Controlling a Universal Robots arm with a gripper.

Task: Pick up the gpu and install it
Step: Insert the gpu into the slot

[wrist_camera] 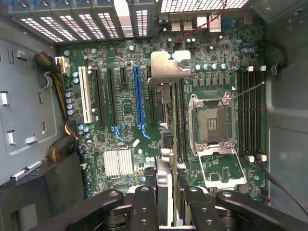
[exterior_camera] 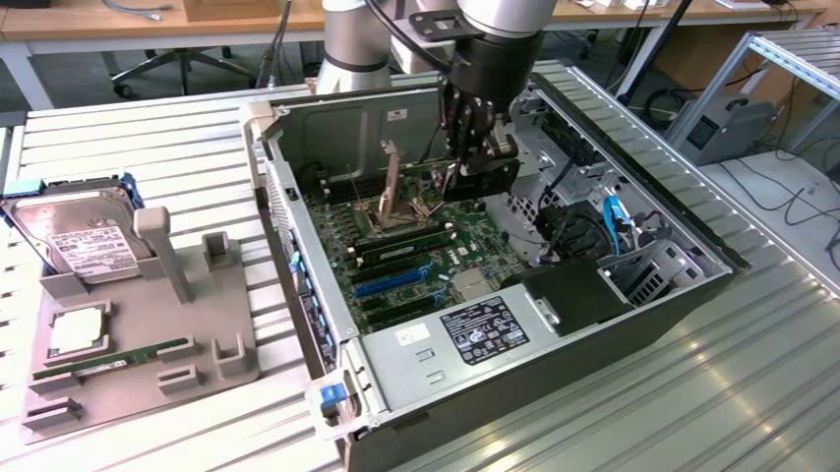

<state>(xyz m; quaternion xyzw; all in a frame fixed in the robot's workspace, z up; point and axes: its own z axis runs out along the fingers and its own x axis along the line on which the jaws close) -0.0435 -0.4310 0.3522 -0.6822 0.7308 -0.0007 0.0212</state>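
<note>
Pincer (exterior_camera: pixel 473 157) clamped on gpu (exterior_camera: pixel 483 183), card hanging edge-down inside the open case (exterior_camera: pixel 299 246) over the motherboard (wrist_camera: pixel 126 113), not seated. Risk: card edge misses the blue slot (wrist_camera: pixel 138 96) and hits the CPU socket (wrist_camera: pixel 211 120), or its bracket snags the rear slot covers (wrist_camera: pixel 91 24). Case walls close; open room straight up.

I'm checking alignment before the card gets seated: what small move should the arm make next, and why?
Probably nudge sideways toward the long blue slot before lowering. The gripper holds the gpu edge-on above the motherboard, and its edge seems to hang between that slot and the CPU socket, not over it.
</note>
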